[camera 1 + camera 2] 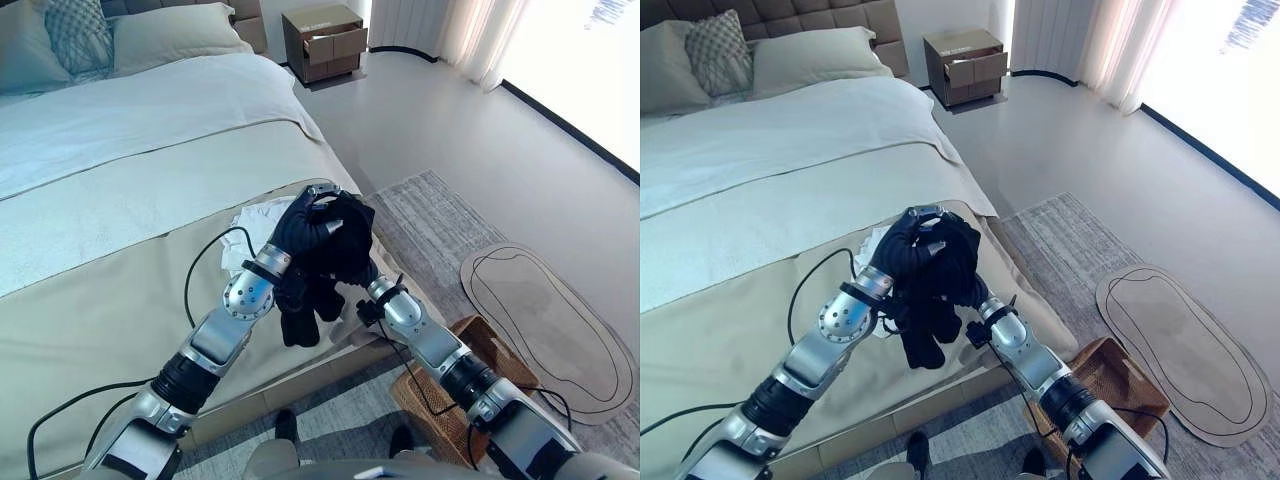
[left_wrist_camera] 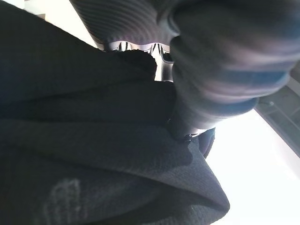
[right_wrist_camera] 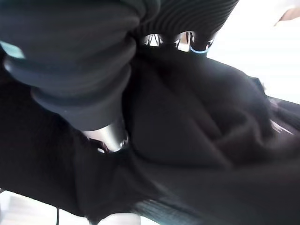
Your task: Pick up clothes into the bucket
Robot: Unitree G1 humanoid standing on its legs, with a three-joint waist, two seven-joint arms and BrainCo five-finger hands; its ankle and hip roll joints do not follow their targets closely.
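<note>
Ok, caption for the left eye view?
Both hands, left hand and right hand, bundle a black garment above the bed edge, wicker basket on the floor below.

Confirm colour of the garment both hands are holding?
Black garment, held between left hand and right hand; clearest in the left eye view.

Black garment (image 1: 318, 285) bunched (one end dangling) above bed edge, wicker bucket (image 1: 470, 405) on floor
</note>
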